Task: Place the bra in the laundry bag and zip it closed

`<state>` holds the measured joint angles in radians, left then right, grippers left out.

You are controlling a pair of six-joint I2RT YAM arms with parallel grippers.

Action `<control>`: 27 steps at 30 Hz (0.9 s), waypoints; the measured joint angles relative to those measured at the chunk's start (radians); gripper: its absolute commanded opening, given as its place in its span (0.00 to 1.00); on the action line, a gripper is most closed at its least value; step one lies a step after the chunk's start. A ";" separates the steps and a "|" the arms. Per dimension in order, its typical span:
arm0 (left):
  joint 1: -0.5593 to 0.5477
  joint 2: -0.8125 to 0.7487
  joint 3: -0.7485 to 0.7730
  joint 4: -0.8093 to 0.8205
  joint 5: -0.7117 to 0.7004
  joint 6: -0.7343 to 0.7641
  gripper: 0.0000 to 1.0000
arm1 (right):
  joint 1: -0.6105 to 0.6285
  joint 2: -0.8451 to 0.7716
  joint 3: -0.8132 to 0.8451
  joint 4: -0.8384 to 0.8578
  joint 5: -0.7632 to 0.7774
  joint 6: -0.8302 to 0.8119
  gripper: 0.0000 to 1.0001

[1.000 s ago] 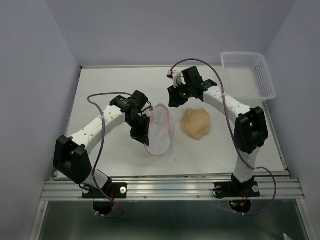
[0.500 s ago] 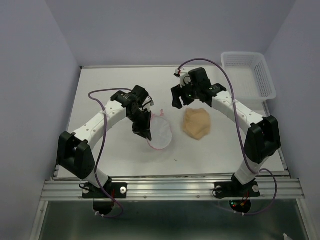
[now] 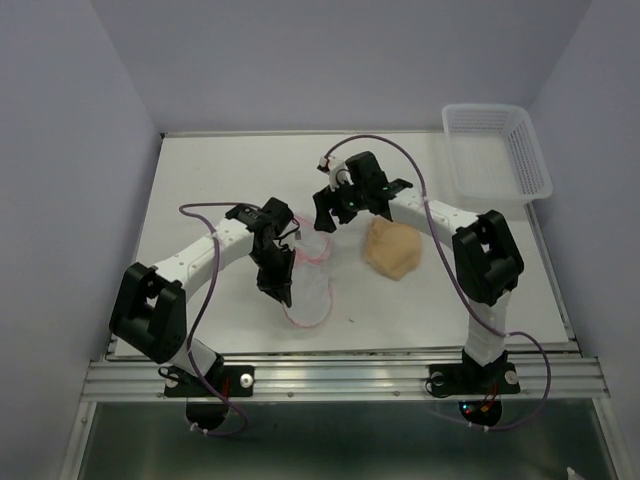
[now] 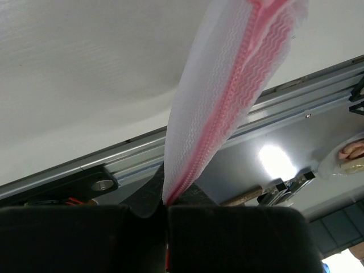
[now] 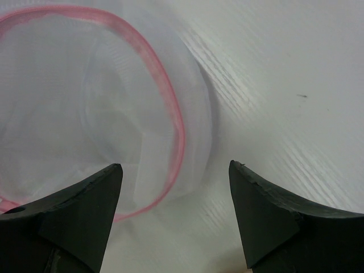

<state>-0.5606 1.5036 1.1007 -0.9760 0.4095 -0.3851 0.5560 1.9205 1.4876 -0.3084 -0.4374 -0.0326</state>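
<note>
The laundry bag [image 3: 312, 290], white mesh with a pink zipper rim, lies at the table's middle. My left gripper [image 3: 282, 290] is shut on its zipper edge. In the left wrist view the mesh and pink zipper [image 4: 227, 102] run up from the pinched jaws [image 4: 166, 202]. My right gripper [image 3: 325, 220] hovers open just beyond the bag's far rim, holding nothing. Its wrist view shows the bag's open mouth [image 5: 85, 114] ahead and to the left of the spread gripper [image 5: 175, 166]. The beige bra [image 3: 393, 250] sits on the table to the right of the bag, untouched.
A white lattice basket [image 3: 497, 152] stands at the back right corner. Purple walls close in the table on the left, the back and the right. The metal rail [image 3: 340, 378] runs along the near edge.
My right gripper swung left from behind and left of the bra to the bag's far rim and opened wider. My left gripper drew the bag toward the near edge, where it has slumped flatter.
</note>
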 measured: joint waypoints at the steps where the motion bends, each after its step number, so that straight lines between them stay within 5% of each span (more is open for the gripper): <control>1: 0.000 -0.005 -0.010 0.003 0.000 0.000 0.00 | 0.022 0.024 0.005 0.022 0.003 -0.002 0.81; 23: 0.000 -0.022 -0.021 0.031 0.000 0.014 0.00 | 0.119 0.235 0.111 0.134 0.181 -0.040 0.79; 27: 0.000 -0.019 -0.021 0.031 -0.002 0.022 0.00 | 0.131 0.235 0.111 0.133 0.213 -0.045 0.69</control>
<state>-0.5606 1.4849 1.0794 -0.9455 0.4076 -0.3634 0.6872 2.1555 1.5982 -0.1757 -0.2241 -0.0780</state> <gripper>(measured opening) 0.063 0.762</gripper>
